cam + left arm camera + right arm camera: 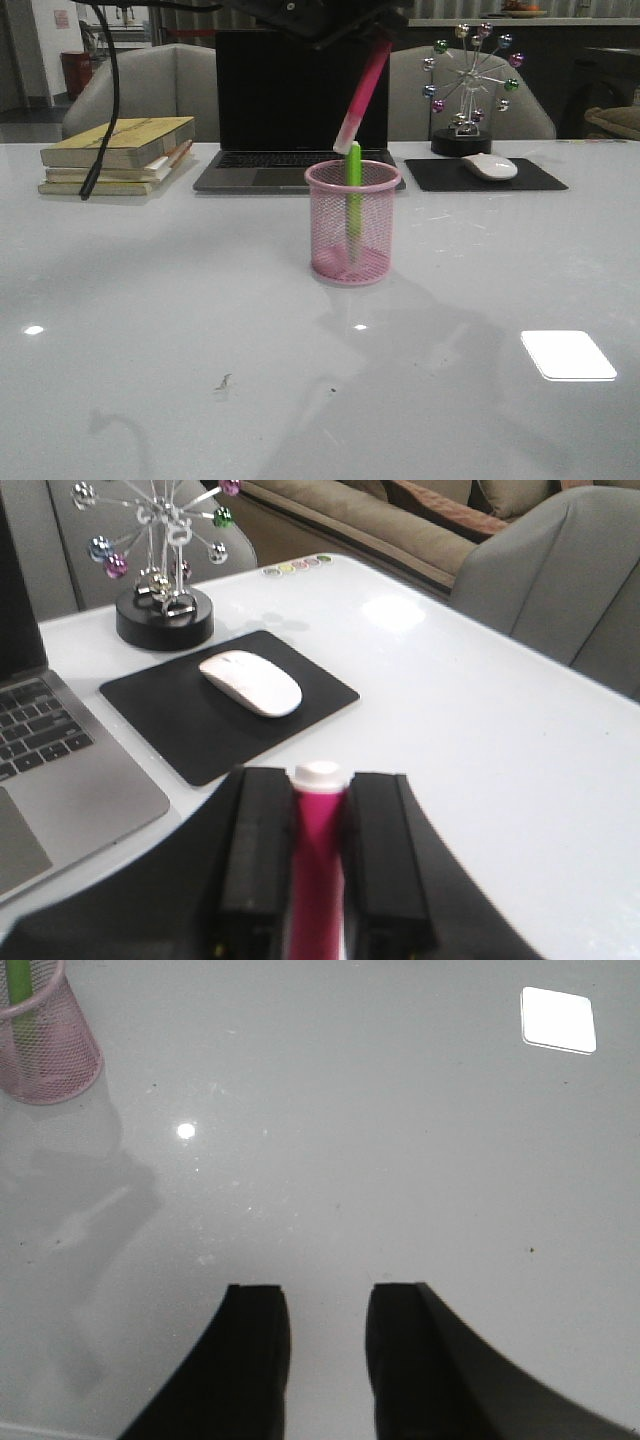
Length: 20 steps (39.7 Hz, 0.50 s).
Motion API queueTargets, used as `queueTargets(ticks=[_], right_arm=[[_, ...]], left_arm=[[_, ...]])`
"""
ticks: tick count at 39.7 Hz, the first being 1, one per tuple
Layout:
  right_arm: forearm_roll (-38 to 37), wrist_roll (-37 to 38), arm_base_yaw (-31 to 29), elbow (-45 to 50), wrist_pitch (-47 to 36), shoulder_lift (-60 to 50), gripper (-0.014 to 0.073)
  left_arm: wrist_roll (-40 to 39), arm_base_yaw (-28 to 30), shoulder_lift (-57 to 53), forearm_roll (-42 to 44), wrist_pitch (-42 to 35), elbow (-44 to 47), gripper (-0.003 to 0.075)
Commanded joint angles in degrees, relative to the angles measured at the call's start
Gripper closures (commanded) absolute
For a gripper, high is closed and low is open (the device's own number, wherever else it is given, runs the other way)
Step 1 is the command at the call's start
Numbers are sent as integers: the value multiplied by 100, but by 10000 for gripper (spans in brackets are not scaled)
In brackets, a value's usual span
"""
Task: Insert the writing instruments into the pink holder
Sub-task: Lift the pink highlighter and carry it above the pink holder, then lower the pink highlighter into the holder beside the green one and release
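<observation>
The pink holder [352, 236] stands in the middle of the table with the lime green marker [354, 190] upright inside it. The hot pink marker [365, 88] hangs tilted above the holder's far rim, clear cap end down, just over the green marker's top. My left gripper [318, 780] is shut on the pink marker [316, 865], whose white end pokes out past the fingertips; in the front view the gripper [378, 42] is at the top edge. My right gripper [328, 1295] is open over bare table, with nothing between its fingers, well away from the holder [52, 1058].
Behind the holder sits an open laptop [300, 110]. A stack of books [115, 155] lies at back left with a black cable [103, 110] hanging over it. At back right are a white mouse [490, 166] on a black pad [430, 178] and a ball ornament [470, 85].
</observation>
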Motion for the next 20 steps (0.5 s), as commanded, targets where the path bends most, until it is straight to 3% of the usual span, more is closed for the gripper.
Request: queueTargets(ticks=[1,17,20], right_arm=[[-48,-39,-32,-174,-333,-23,261],[-48,-39,-32,-174,-340,-23,261],[-48,-39,-32,-174,-340,-23,261]], left_arm=[[52,-38,-345,-396,284,-168,626],[52,-28,-333,-385,-225,-147,629],[52,-28,-313,9,-412,-138,626]])
